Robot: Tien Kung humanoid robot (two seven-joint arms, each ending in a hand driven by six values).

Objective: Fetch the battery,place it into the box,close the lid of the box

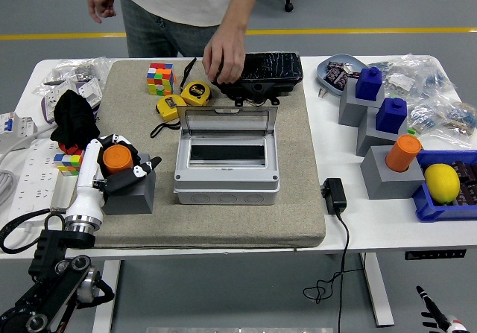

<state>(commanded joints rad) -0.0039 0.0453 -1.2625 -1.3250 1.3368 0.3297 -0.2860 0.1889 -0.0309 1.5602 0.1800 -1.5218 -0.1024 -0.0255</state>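
An orange cylindrical battery (118,157) stands in a grey block (131,192) on the left of the mat. My left hand (121,156) is closed around it, fingers curled over its far side and thumb on the near side. The grey box (227,175) sits mid-mat with its clear lid (229,118) standing open. A second orange battery (403,153) stands in a grey block at the right. Only part of my right hand (432,308) shows at the bottom right corner.
A person at the far side rests a hand (226,59) on a black case (261,72). Two yellow tape measures (182,99), a colour cube (159,78), blue blocks (380,98), a lemon (441,182) in a blue bin and a black adapter (335,195) lie around.
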